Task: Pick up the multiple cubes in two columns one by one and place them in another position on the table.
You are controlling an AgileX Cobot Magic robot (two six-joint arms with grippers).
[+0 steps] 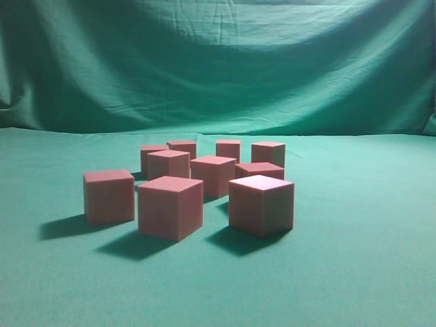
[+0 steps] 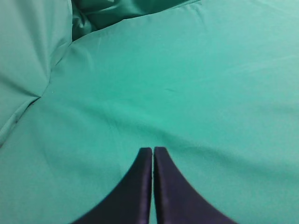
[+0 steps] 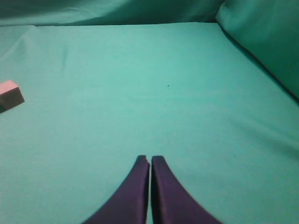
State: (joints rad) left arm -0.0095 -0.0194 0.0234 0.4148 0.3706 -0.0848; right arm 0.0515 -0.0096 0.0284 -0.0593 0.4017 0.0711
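The left gripper [image 2: 153, 154] hangs over bare teal table [image 2: 196, 93] cloth, its dark fingers [image 2: 138, 186] pressed together, near the table's far-left corner.

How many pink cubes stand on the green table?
10 matte reddish-pink cubes: three in front, three in the middle, four behind. One more may be hidden.

reddish-pink cubes [image 1: 170, 206], teal-green table [image 1: 354, 272]
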